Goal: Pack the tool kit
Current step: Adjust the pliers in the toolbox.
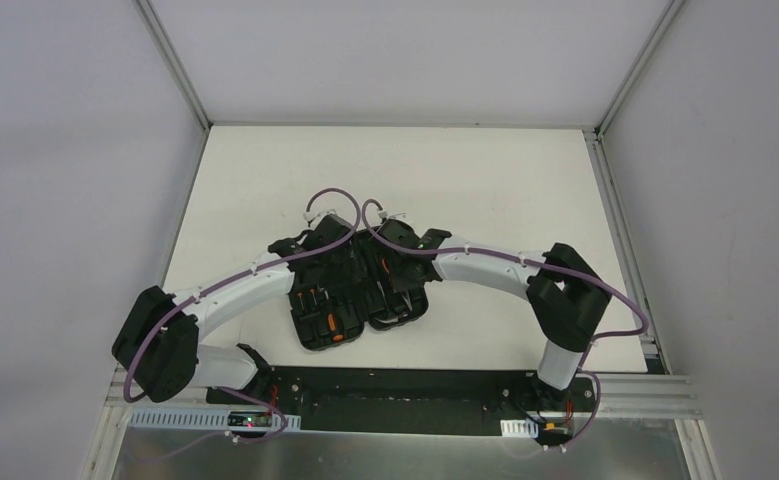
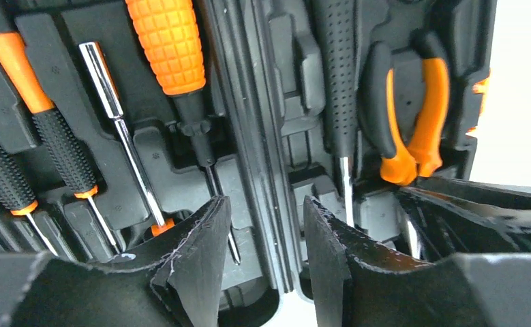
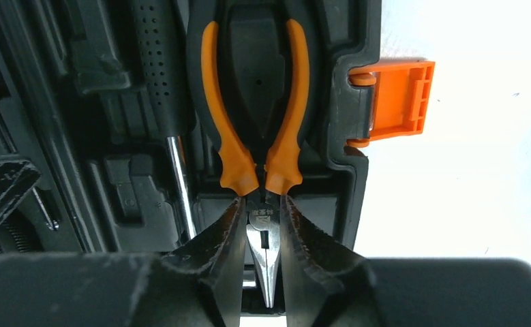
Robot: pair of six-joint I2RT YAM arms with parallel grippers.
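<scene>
Pointing nose toward right tool (image 3: pixel 261 201), pliers (image 3: pixel 263 231) lengthwise

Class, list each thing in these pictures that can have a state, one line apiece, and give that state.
Tool kit case: open, lying flat.
Orange latch: unfastened, sticking out sideways.
Pliers: closed, seated in the case.
Orange-handled screwdriver: lying in the case.
Left pincer: open, holding nothing.
Right pincer: fingers either side of the pliers' nose; grip unclear.
</scene>
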